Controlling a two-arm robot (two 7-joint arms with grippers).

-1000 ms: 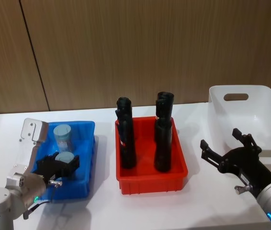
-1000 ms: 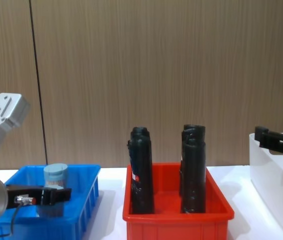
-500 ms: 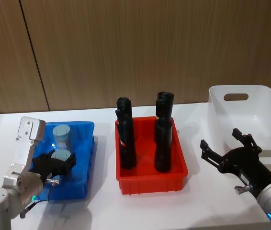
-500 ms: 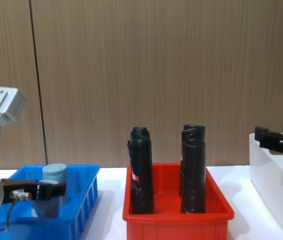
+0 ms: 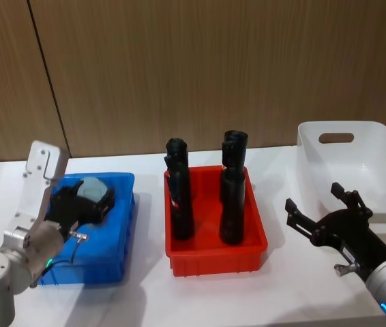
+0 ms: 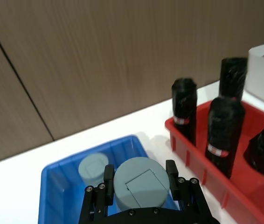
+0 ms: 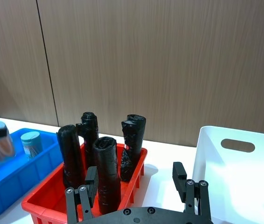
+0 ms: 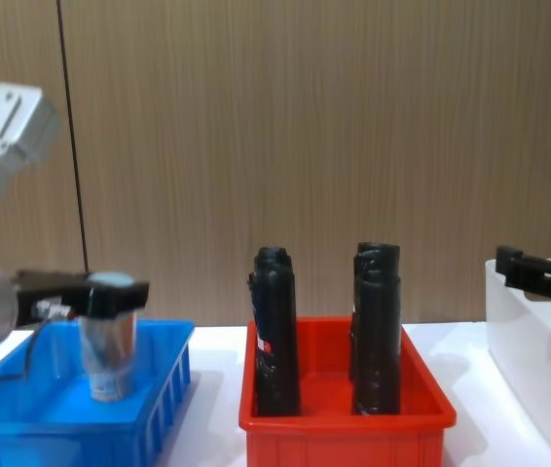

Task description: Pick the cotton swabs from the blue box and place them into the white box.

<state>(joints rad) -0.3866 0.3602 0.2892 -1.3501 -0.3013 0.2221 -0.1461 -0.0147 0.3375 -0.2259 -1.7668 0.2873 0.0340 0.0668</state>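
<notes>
Blue plastic bin (image 5: 108, 262), shallow with ribbed sides, at the left end of the white table (image 5: 145, 300). Left gripper (image 5: 82, 203) up over this bin, clamped on one small clear jar of cotton swabs (image 8: 108, 342) with a pale blue lid. One black finger (image 6: 107, 175) pressed on each side of the jar. Jar upright, held up above the bin floor. Second jar (image 6: 92, 169) of the same kind standing inside the blue bin, near its back wall.

Red plastic bin (image 5: 217, 260) in the middle, with tall black rolls (image 5: 181, 204) standing in it. Tall white plastic bin (image 5: 377, 157) with a handle hole at the right end. Right gripper (image 5: 314, 204) well above the table, between the red bin and the white bin, fingers spread wide apart.
</notes>
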